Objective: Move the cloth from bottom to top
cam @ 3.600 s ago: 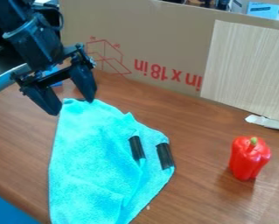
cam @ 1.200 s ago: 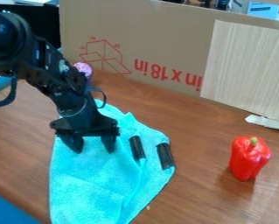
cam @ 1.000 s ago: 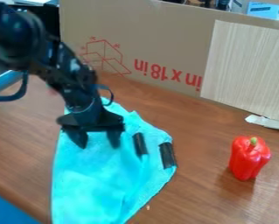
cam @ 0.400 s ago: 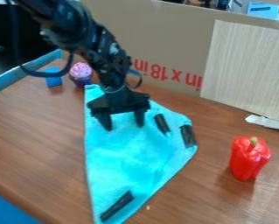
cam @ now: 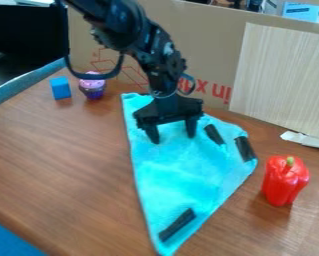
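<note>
Camera view: bright turquoise cloth [cam: 182,172] with black strips [cam: 177,225], just left of the glossy red bell pepper [cam: 285,184].
Over the cloth, left of the pepper, the black two-finger gripper [cam: 172,139] points down, fingers spread well apart; whether they have hold of any fabric, I cannot tell. Well left of the pepper and farther back sit a pink-and-purple toy cupcake [cam: 92,86] and a small blue cube [cam: 61,88].

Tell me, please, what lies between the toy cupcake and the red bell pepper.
In the camera view, the turquoise cloth lies between the toy cupcake and the red bell pepper, with the claw over its upper part.
</note>
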`<action>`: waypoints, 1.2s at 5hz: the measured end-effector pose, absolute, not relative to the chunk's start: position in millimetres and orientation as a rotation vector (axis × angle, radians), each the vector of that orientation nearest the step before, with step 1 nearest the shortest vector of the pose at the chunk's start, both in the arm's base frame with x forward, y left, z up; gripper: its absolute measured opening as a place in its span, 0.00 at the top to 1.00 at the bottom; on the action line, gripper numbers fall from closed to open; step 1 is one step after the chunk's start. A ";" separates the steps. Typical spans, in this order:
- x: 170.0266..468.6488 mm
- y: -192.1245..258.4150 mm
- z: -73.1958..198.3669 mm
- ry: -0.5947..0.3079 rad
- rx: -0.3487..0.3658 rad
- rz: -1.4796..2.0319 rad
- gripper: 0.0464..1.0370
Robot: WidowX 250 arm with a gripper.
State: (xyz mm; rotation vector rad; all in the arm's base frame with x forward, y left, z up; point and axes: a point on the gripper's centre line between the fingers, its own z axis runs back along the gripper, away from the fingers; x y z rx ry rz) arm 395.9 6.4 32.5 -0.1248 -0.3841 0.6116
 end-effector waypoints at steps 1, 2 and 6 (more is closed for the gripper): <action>404.0 3.3 33.6 -0.395 -0.128 0.625 0.04; 395.4 8.6 29.2 -0.392 -0.121 0.619 0.04; 320.1 70.5 26.2 -0.337 -0.070 0.584 0.04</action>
